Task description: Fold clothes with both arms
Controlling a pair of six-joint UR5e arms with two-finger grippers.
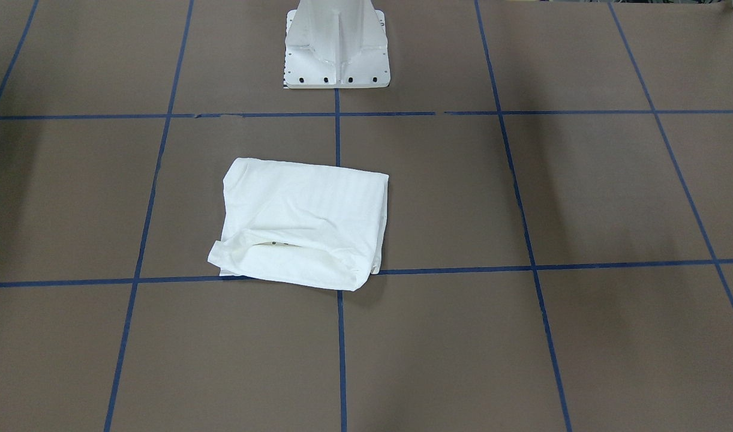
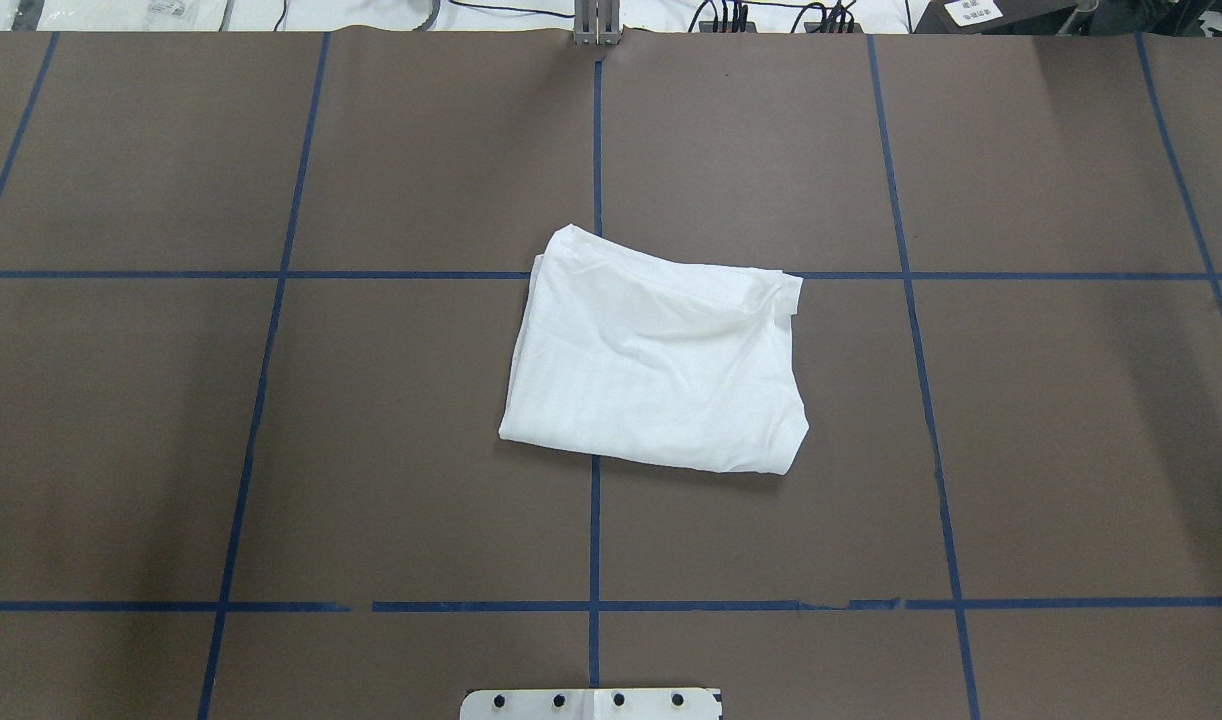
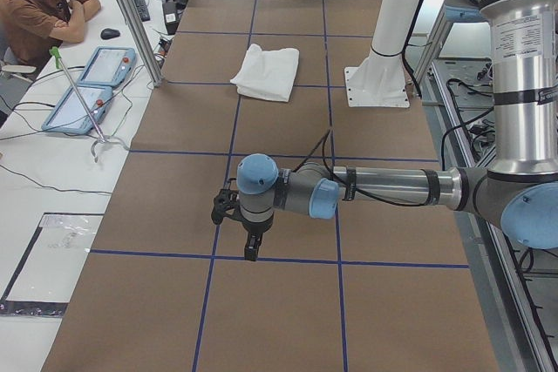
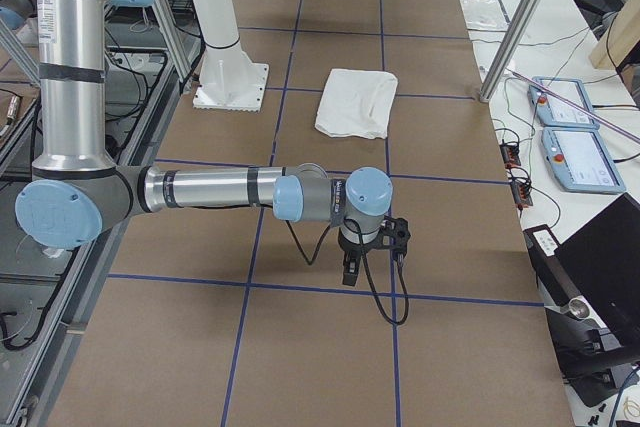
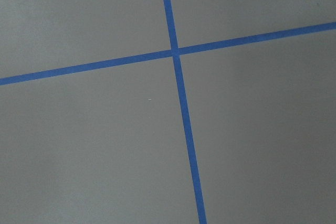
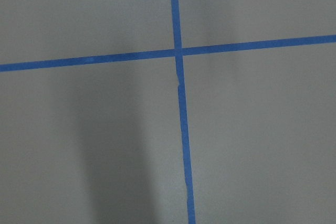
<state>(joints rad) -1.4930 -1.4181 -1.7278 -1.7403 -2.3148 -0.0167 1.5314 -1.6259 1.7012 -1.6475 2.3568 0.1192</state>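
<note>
**Inspector:** Surface condition?

**Recorder:** The worktop (image 1: 522,336) is found covered in brown sheeting and divided into squares by blue tape lines (image 5: 178,51). Soft shadows are noted on it. One tape crossing is recorded directly beneath each hand in the wrist views.

**Inspector:** The hands?

**Recorder:** The left hand (image 3: 251,252) is seen pointed downward over the worktop, at the end of the left arm (image 3: 392,187), which is stretched level above the surface. The right hand (image 4: 347,275) is posed likewise on the right arm (image 4: 210,190). Both are shown only in the side views, so it cannot be told whether the fingers are apart or together.

**Inspector:** The task item?

**Recorder:** The shirt (image 2: 661,370) is found folded into a rough rectangle and laid flat over a tape crossing. It is well apart from both hands, between them along the worktop's length. One edge is loosely rolled. A white pedestal base (image 1: 336,48) is bolted down near the shirt, equally far from either hand.

**Inspector:** The room?

**Recorder:** Beyond the left hand, past the worktop's edge, an operator (image 3: 39,6) is seated at a white bench. Two blue-edged pendants (image 3: 91,84) and loose cables are laid out there. An aluminium post (image 3: 131,15) is noted at that edge.
</note>
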